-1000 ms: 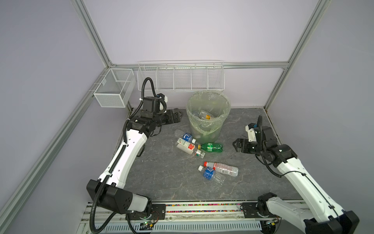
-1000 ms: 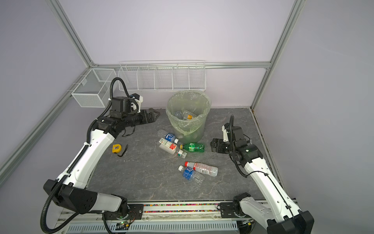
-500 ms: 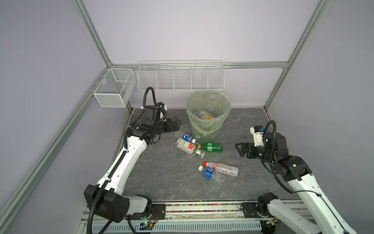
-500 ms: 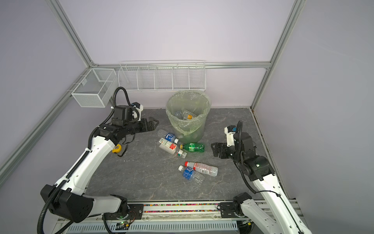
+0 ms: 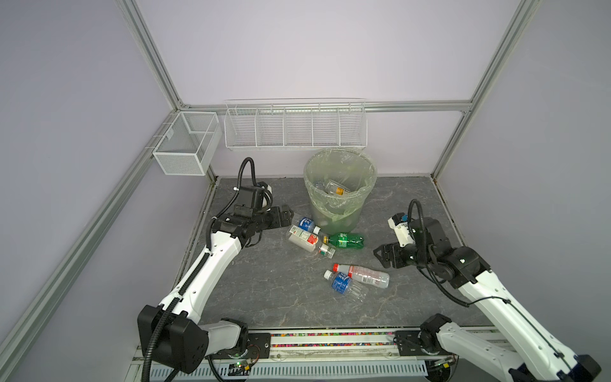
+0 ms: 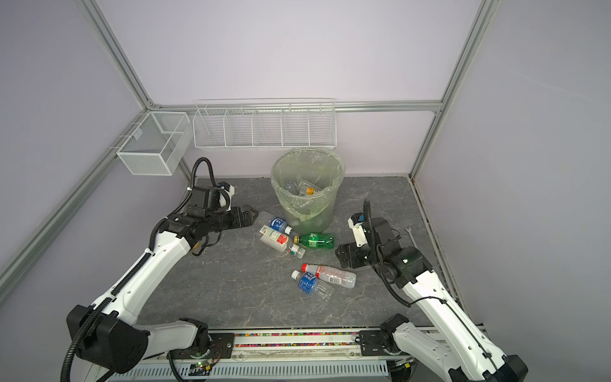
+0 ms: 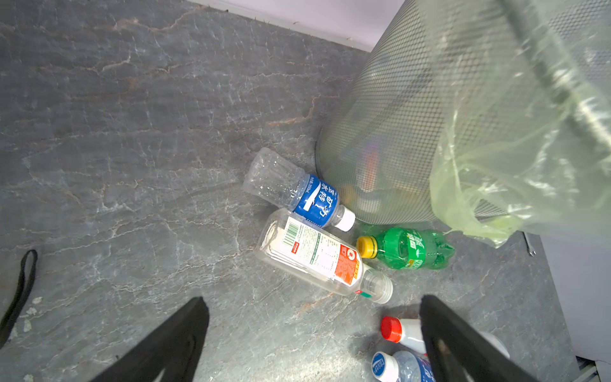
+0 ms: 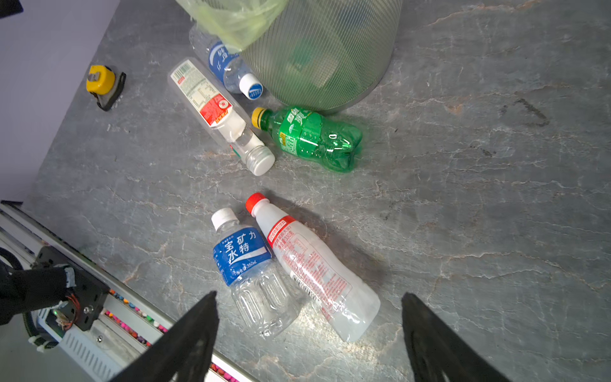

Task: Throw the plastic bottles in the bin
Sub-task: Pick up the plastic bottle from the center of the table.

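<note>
We see our left fingers (image 7: 172, 340) spread wide apart and empty, just left of a blue-label bottle (image 5: 305, 224) that lies on the desk (image 5: 264, 291) beside the near base of the bin (image 5: 330, 215). Next to it lie a white-and-red-label bottle (image 5: 302, 238) and a green bottle (image 5: 345, 240) with a yellow cap. Our right fingers (image 8: 185, 340) stand apart too, holding nothing, to the right of a red-capped bottle (image 5: 363, 274) and a second blue-label bottle (image 5: 342, 284), which lie side by side nearer to us. Inside the bin lie more bottles (image 5: 334, 189). A yellow tape measure (image 8: 101, 81) sits near the desk's left side.
</note>
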{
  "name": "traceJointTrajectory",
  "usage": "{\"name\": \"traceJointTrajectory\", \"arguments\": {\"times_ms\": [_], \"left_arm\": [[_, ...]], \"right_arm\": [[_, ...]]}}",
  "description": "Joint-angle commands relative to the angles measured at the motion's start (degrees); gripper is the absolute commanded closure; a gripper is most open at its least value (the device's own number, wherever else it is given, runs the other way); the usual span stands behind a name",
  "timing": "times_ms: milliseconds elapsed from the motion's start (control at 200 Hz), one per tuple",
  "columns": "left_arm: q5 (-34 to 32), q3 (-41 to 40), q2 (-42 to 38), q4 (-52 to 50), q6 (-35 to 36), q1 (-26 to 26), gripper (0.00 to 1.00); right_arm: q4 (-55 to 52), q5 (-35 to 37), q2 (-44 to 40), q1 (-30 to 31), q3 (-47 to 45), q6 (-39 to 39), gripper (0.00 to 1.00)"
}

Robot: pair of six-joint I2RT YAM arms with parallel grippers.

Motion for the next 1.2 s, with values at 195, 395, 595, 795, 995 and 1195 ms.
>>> {"name": "traceJointTrajectory", "arguments": {"times_ms": [195,395,595,795,995,1195], "left_arm": [[3.9,-8.0,-2.2,8.4,-5.5,0.4,0.01],[5.2,-9.4,-2.5,8.5,-6.0,0.4,0.01],[5.7,-13.0,-4.1,10.4,-6.9,0.4,0.01],[7.2,-15.6,-4.9,13.0,-7.9,0.4,0.01],[7.7,-16.3,-4.5,13.8,-8.3,0.4,0.01],[7.4,-17.0,-4.8,13.7,-8.1,0.4,0.01]], "right_arm": [[-0.4,3.8,5.4,5.3,-4.0,1.3,0.12],[2.5,6.1,9.9,9.4,-6.2,3.8,0.12],[4.4,7.4,16.0,11.7,-6.2,5.8,0.12],[5.6,9.2,20.4,13.0,-5.5,6.0,0.12],[6.9,9.6,23.2,13.3,-5.2,5.9,0.12],[7.6,10.0,25.1,13.9,-5.4,6.0,0.12]]}}
